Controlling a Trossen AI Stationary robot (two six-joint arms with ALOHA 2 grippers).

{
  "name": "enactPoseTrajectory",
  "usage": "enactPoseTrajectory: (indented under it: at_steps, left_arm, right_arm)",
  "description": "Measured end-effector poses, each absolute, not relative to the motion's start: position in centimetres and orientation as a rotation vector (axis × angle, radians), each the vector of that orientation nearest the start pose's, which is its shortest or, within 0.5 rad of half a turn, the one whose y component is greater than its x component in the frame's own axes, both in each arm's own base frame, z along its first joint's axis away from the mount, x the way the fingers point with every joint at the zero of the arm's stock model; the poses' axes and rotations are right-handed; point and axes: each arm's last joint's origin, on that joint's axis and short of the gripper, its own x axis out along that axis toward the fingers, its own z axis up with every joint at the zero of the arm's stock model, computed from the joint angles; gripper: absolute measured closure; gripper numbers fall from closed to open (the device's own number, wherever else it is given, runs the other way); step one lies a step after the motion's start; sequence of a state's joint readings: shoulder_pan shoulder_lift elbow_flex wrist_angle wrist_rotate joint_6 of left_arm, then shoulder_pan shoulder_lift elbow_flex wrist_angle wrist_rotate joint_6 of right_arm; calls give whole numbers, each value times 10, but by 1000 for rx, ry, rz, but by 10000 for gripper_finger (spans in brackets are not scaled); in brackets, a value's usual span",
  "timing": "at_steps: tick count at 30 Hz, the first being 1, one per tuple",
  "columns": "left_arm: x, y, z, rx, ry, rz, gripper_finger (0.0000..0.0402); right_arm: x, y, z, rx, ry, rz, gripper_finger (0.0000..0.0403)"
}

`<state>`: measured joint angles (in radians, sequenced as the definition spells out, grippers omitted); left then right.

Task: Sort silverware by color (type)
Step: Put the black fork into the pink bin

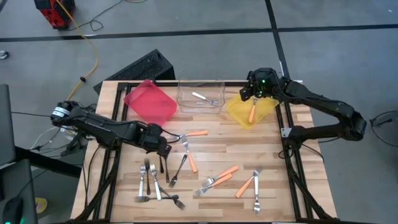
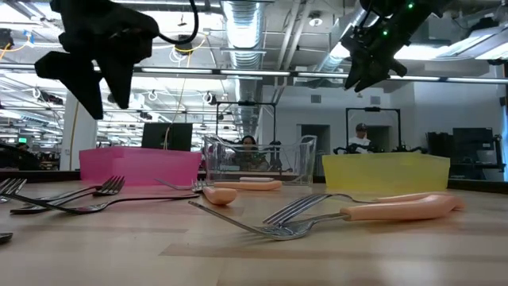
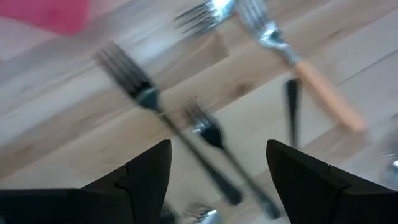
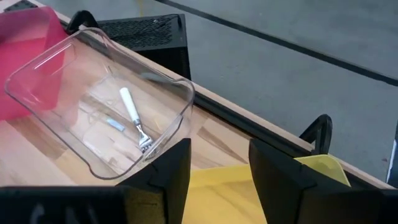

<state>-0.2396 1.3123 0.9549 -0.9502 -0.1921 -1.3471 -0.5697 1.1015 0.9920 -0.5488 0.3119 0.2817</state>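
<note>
My left gripper (image 1: pixel 164 149) hangs open and empty over the table's left middle. Its wrist view (image 3: pixel 217 152) shows two dark forks (image 3: pixel 152 99) (image 3: pixel 211 132) lying flat on the wood below the gap. An orange-handled fork (image 3: pixel 323 93) lies beside them. My right gripper (image 1: pixel 252 93) is open and empty above the yellow bin (image 1: pixel 239 115), which holds one orange-handled fork (image 1: pixel 252 112). The clear bin (image 1: pixel 200 87) holds one silver fork with a pale handle (image 4: pixel 134 118). Several more forks lie flat on the table (image 1: pixel 224 175).
The red bin (image 1: pixel 149 101) stands at the far left, the clear bin in the middle and the yellow bin at the far right. Loose forks are spread over the near half (image 1: pixel 152 183) (image 1: pixel 256 198). A bare strip of wood (image 1: pixel 236 142) lies between bins and forks.
</note>
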Motion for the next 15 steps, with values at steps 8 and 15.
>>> enactPoseTrajectory:
  at_steps: [8, 15]
  left_arm:
    - [219, -66, 208, -1026, 996, 790, 155]
    - [220, -78, 203, -1082, 939, 785, 155]
  right_arm:
    - [186, -130, 314, 340, 549, -940, 217]
    - [186, -130, 314, 339, 548, -940, 217]
